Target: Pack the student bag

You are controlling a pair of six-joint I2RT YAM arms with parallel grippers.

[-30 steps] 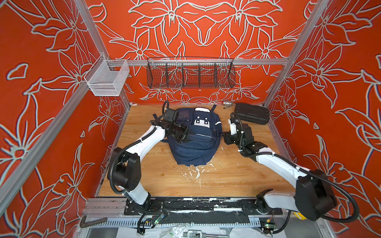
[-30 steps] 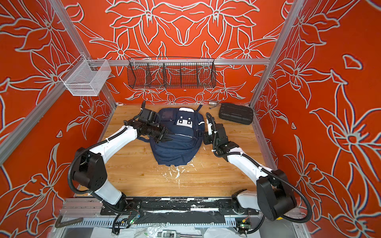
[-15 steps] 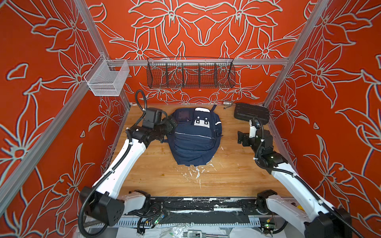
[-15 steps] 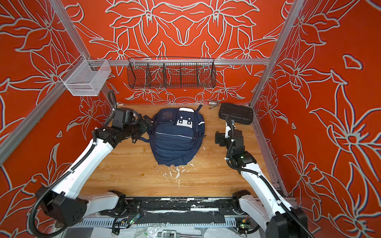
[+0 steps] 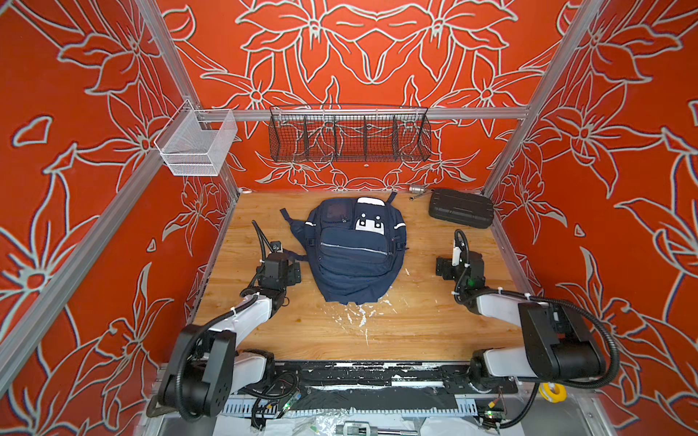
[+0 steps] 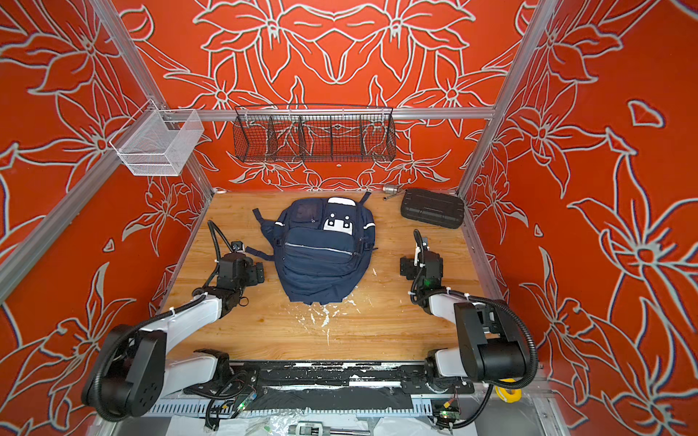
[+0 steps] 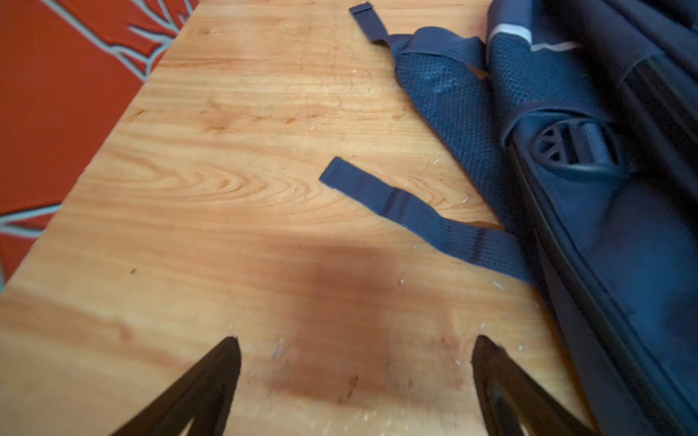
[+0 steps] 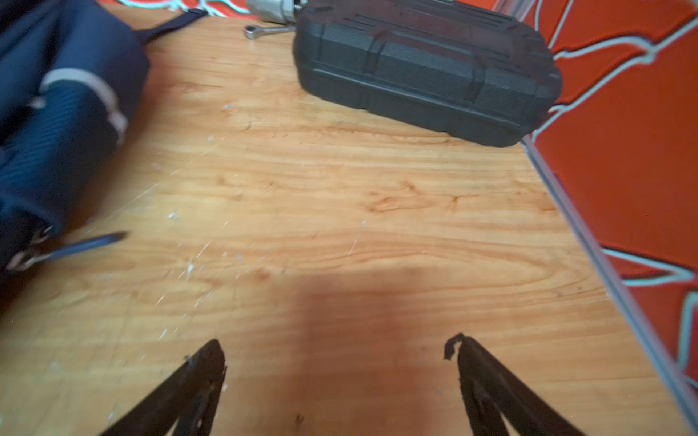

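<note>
The student bag [image 5: 355, 256] [image 6: 323, 256], navy with grey stripes and a white patch, lies flat in the middle of the wooden table, and its pockets look zipped. My left gripper [image 5: 280, 272] [image 6: 241, 270] hovers just left of it, open and empty. In the left wrist view, its jaws [image 7: 355, 347] are spread wide over bare wood. A loose strap [image 7: 415, 219] and the bag's side [image 7: 604, 188] lie ahead. My right gripper [image 5: 459, 264] [image 6: 421, 264] [image 8: 334, 347] stands to the right of the bag, open and empty, with the bag's edge [image 8: 56, 132] off to one side.
A black ribbed hard case [image 5: 460, 207] [image 8: 426, 71] sits at the back right corner with a small metal wrench [image 5: 417, 190] [image 8: 264, 32] beside it. A black wire basket [image 5: 349, 134] and a white mesh basket [image 5: 196, 145] hang on the frame. White scuffs [image 5: 359, 313] mark the wood.
Both arms have drawn back from the bag's sides toward the near edge of the table. Both grippers have opened wide and let go of the bag.
</note>
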